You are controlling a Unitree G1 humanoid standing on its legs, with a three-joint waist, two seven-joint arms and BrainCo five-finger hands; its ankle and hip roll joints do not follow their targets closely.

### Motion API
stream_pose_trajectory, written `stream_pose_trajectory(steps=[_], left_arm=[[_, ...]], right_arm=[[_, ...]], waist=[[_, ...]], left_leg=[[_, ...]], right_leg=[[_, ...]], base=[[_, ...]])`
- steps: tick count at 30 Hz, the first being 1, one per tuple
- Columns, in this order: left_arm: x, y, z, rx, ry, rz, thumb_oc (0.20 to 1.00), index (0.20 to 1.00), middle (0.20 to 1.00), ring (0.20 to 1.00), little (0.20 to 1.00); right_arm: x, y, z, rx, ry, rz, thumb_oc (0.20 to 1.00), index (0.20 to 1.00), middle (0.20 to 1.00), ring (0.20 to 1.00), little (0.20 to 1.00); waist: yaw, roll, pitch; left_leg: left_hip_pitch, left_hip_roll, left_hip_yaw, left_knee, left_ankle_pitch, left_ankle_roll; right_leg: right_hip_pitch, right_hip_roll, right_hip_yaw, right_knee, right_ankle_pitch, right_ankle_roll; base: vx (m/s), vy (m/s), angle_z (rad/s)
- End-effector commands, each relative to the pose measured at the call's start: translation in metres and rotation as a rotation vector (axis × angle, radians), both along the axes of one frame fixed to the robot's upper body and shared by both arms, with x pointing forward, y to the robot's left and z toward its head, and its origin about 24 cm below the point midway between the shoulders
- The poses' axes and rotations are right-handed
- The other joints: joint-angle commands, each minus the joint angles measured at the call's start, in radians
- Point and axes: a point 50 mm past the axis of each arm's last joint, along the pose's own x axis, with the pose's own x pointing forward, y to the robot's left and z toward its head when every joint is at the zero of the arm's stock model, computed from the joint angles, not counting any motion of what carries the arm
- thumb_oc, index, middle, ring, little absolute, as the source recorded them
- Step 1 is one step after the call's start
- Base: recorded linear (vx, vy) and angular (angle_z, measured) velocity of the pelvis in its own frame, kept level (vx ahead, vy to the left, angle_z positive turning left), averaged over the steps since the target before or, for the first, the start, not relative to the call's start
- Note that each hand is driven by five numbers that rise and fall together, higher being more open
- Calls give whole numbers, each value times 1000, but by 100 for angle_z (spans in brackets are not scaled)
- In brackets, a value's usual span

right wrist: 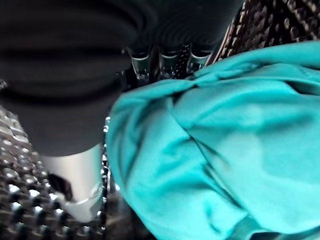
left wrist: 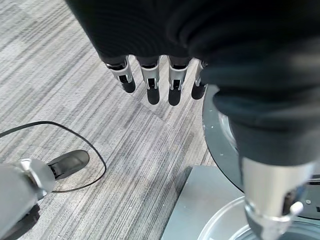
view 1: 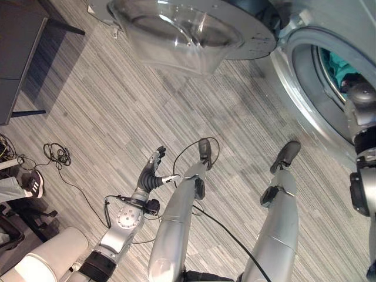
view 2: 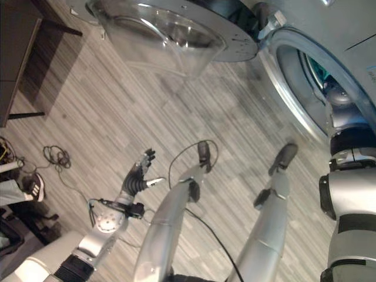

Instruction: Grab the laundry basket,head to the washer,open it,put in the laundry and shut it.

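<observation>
Washer (view 1: pixel 305 76) door (view 1: pixel 188 29) open, teal laundry (right wrist: pixel 225 150) in drum; right hand (right wrist: pixel 160 62) inside, grip unclear. Left hand (view 1: pixel 154 170) relaxed, empty. Left: shut door.

Even indoor light, glare on the clear washer door (view 1: pixel 176 32), and a blurred teal cloth (right wrist: pixel 220 150) close up.

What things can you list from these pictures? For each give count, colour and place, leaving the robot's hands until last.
Washer: one, silver-grey, ahead on the right.
Washer door: one, clear bowl in a grey ring, swung open at the top.
Laundry: one teal cloth, inside the drum.
Table: one, dark, far left.
Shoe: one, dark with white stripes, a person's, at the left edge.
Left hand: open, over the floor.
Right hand: inside the drum, fingers behind the cloth.
</observation>
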Motion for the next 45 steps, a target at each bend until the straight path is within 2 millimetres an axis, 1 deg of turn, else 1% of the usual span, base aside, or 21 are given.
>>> stream_pose_trajectory(steps=[1,4,8,15,16,17,18,19,22,23,26,28,29,31,33,34,37,38,41,44,45], left_arm=[[-5,7,-6,-20,1,59,1000,1000,1000,1000,1000],[-3,7,-5,-16,-5,70,1000,1000,1000,1000,1000],[2,4,1,-31,-36,76,1000,1000,1000,1000,1000],[-3,2,3,-25,-63,74,1000,1000,1000,1000,1000],[-3,1,2,-24,-62,79,1000,1000,1000,1000,1000],[-3,1,1,-21,-60,81,1000,1000,1000,1000,1000],[-3,0,1,-24,-59,82,1000,1000,1000,1000,1000],[-3,-1,0,-21,-55,93,1000,1000,1000,1000,1000],[-4,0,-1,-19,-51,95,1000,1000,1000,1000,1000],[-3,4,-3,-13,-43,133,1000,1000,1000,1000,1000],[-5,7,-4,-8,-42,149,1000,1000,1000,1000,1000],[-5,11,-7,6,-34,174,1000,1000,1000,1000,1000],[-6,11,-7,6,-33,174,1000,1000,1000,1000,1000],[-4,18,-10,27,-23,213,1000,1000,1000,1000,1000],[-4,22,-14,34,-8,231,1000,1000,1000,1000,1000],[-7,31,-23,65,32,262,1000,1000,1000,1000,1000],[-12,42,-35,95,85,298,1000,1000,1000,1000,1000],[-22,58,-55,143,179,331,1000,1000,1000,1000,1000],[-38,73,-82,197,319,361,1000,1000,1000,1000,1000],[-49,81,-96,230,395,369,1000,1000,1000,1000,1000],[-63,87,-111,258,473,385,1000,1000,1000,1000,1000]], right_arm=[[-30,-5,50,-136,-255,-79,1000,1000,1000,1000,1000],[-31,7,42,-99,-337,-93,1000,1000,1000,1000,1000],[-37,41,35,-68,-506,-90,1000,1000,1000,1000,1000],[-38,75,19,-197,-520,-128,1000,1000,1000,1000,1000],[-30,93,-11,-180,-436,-59,1000,1000,1000,1000,1000],[-31,93,-13,-178,-432,-57,1000,1000,1000,1000,1000],[-26,102,-36,-118,-369,3,1000,1000,1000,1000,1000],[-20,115,-77,-33,-236,86,1000,1000,1000,1000,1000],[-20,115,-79,-30,-232,90,1000,1000,1000,1000,1000],[-32,138,-196,54,197,236,1000,1000,1000,1000,1000],[-47,149,-238,73,357,306,1000,1000,1000,1000,1000],[-67,154,-275,107,500,352,1000,1000,1000,1000,1000],[-67,154,-275,107,501,353,1000,1000,1000,1000,1000],[-90,142,-305,102,633,335,1000,1000,1000,1000,1000],[-101,134,-317,113,686,315,1000,1000,1000,1000,1000],[-123,118,-339,167,780,270,1000,1000,1000,1000,1000],[-146,102,-357,155,889,241,1000,1000,1000,1000,1000],[-176,85,-378,169,1030,223,1000,1000,1000,1000,1000],[-204,70,-395,246,1134,181,1000,1000,1000,1000,1000],[-219,64,-404,290,1191,162,1000,1000,1000,1000,1000],[-234,59,-411,316,1244,142,1000,1000,1000,1000,1000]], waist=[[-20,27,-30],[-23,25,-26],[-22,45,-20],[-12,64,-20],[-19,58,-15],[-19,56,-18],[-27,48,-14],[-40,35,-9],[-41,33,-12],[-76,-13,-3],[-93,-40,-2],[-108,-78,-13],[-108,-78,-13],[-121,-118,-38],[-127,-133,-53],[-137,-159,-81],[-145,-185,-106],[-151,-213,-148],[-163,-223,-203],[-172,-232,-240],[-176,-232,-279]], left_leg=[[94,77,-13,-71,-104,-78],[106,71,-15,-79,-102,-76],[125,53,-17,-98,-98,-70],[116,42,-13,-94,-94,-67],[108,45,-11,-87,-93,-66],[108,45,-11,-87,-93,-66],[107,47,-9,-86,-93,-65],[110,49,-8,-87,-92,-65],[112,49,-8,-88,-91,-65],[140,53,-8,-105,-80,-68],[163,52,-9,-132,-68,-72],[198,53,-9,-164,-55,-80],[200,52,-9,-166,-54,-80],[239,58,-11,-175,-53,-87],[264,61,-11,-179,-55,-89],[330,66,-13,-184,-66,-89],[402,72,-7,-179,-86,-87],[503,93,6,-153,-125,-78],[599,118,15,-146,-147,-71],[653,119,31,-164,-130,-59],[712,118,40,-191,-135,-57]], right_leg=[[47,52,-7,123,-213,2],[63,54,-8,112,-209,3],[80,48,-3,98,-205,3],[73,37,7,99,-199,2],[71,39,9,96,-193,0],[71,39,9,96,-193,0],[75,41,10,91,-189,0],[83,46,9,83,-181,-1],[85,46,8,81,-181,-1],[136,57,-15,24,-147,4],[169,60,-34,-19,-118,13],[221,65,-53,-84,-88,23],[224,65,-54,-87,-87,23],[285,71,-73,-132,-70,29],[316,75,-78,-150,-64,31],[392,83,-89,-180,-60,34],[469,91,-95,-199,-59,38],[576,99,-97,-206,-74,38],[663,107,-94,-205,-97,37],[704,100,-98,-216,-88,29],[742,102,-96,-221,-92,33]], base=[[0,0,0],[0,0,0],[-19,27,-6],[-15,16,-1],[-37,26,0],[-41,20,3],[0,0,0],[0,0,0],[-16,12,-1],[-58,42,-6],[-42,30,-3],[-21,10,-13],[-16,-2,-6],[0,0,0],[54,-8,-6],[104,-1,-1],[123,24,-12],[173,41,-32],[162,41,-18],[85,22,-19],[136,34,0]])
